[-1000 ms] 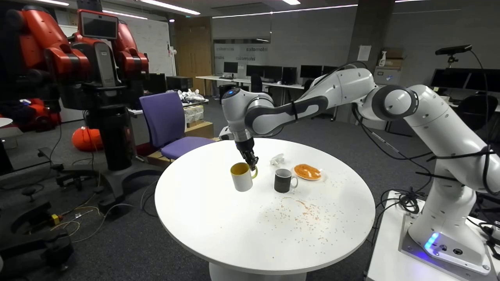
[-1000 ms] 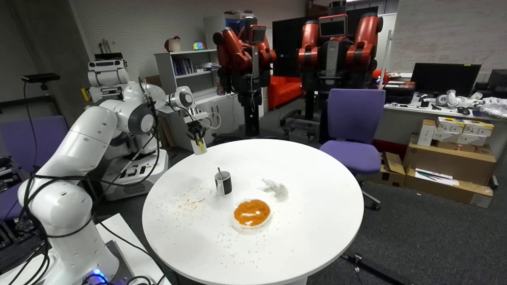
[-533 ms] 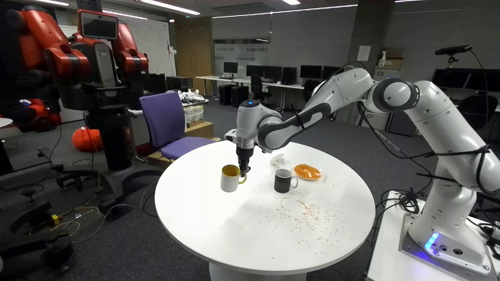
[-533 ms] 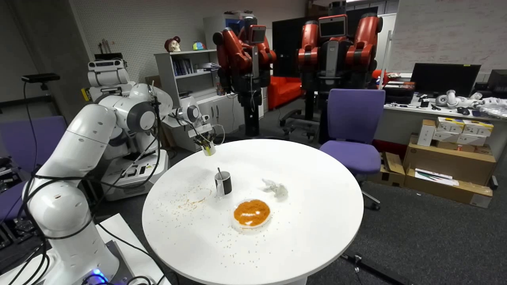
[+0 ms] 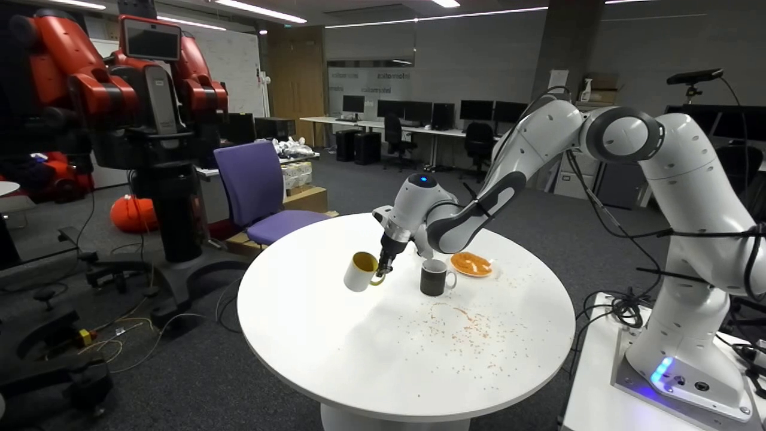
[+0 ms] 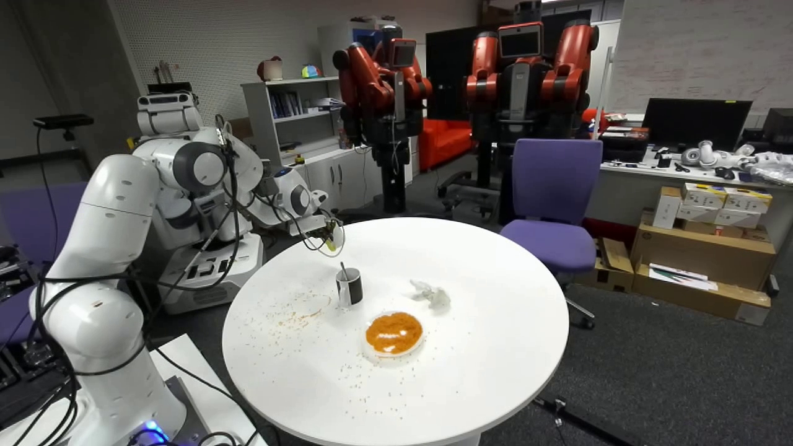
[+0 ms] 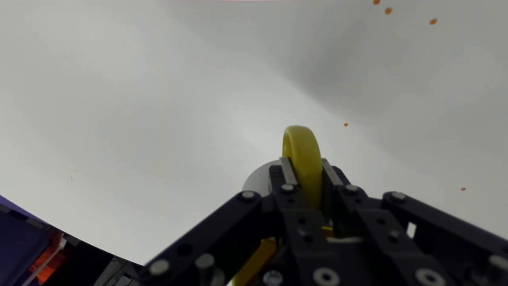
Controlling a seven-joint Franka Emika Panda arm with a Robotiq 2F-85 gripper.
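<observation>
In an exterior view, the white ceramic-looking mug point(image 5: 357, 276) with the yellow inside hung tilted, its mouth leaning toward the white robot arm point(image 5: 546, 134); half a second earlier it had been nearly upright. The dark grey cylindrical mug point(image 5: 432, 279) stood unmoved nearby on the round white desk point(image 5: 311, 335).

In an exterior view, the carried mug was still held over the desk, well apart from the shallow plate of orange grains point(image 6: 399, 355).

In the wrist view, the end effector point(image 7: 309, 172) was pinched narrowly on the curved yellow handle point(image 7: 303, 149), so I judged the mug was being tipped mid-carry, not released.
</observation>
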